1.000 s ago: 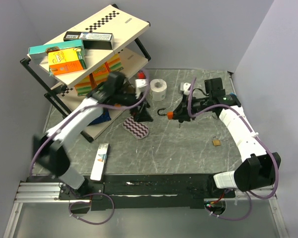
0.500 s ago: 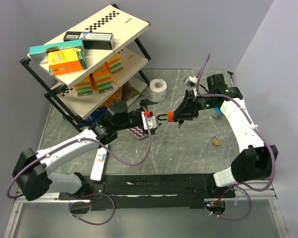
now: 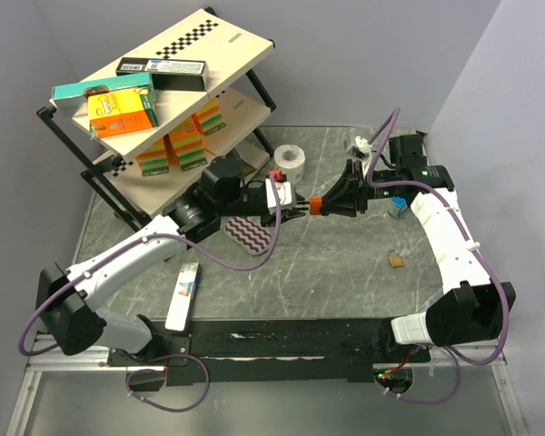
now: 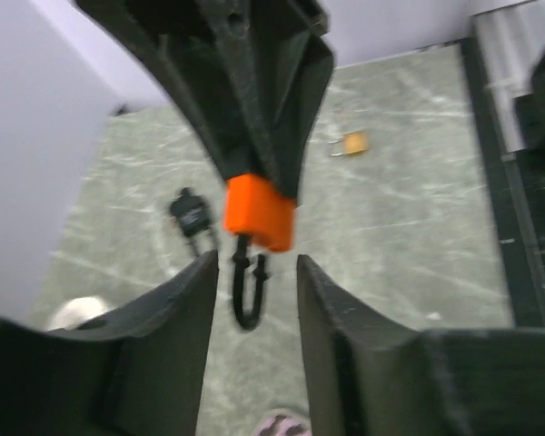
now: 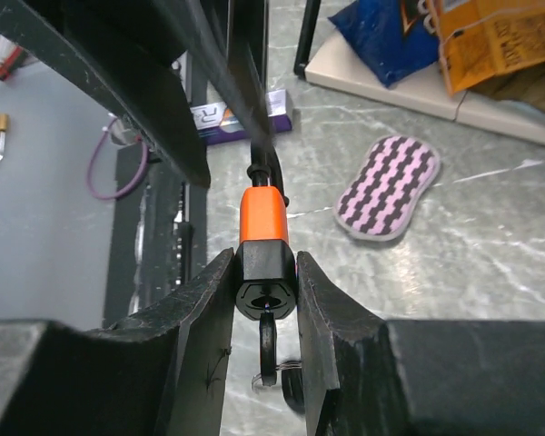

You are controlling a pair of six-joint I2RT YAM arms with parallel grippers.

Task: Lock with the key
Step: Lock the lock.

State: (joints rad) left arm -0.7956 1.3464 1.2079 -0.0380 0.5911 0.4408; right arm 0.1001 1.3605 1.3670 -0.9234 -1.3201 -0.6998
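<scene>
Marbled tabletop (image 3: 345,282) bare toward 5 through 7 o'clock; shelf rack (image 3: 163,100) crowding 10. Right end effector (image 5: 265,268) pinching the orange lock (image 5: 262,216) above mid-tabletop. Left end effector (image 4: 256,263) spread, fingers flanking the shackle without touching it. Brass padlock (image 3: 396,261) alone at 4. Against half a second ago, left end effector higher and closer in.

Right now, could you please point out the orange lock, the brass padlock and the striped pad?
orange lock (image 5: 262,218): right wrist view, on its orange body.
brass padlock (image 3: 396,261): top external view, on its brass body.
striped pad (image 5: 386,186): right wrist view, on its middle.
</scene>
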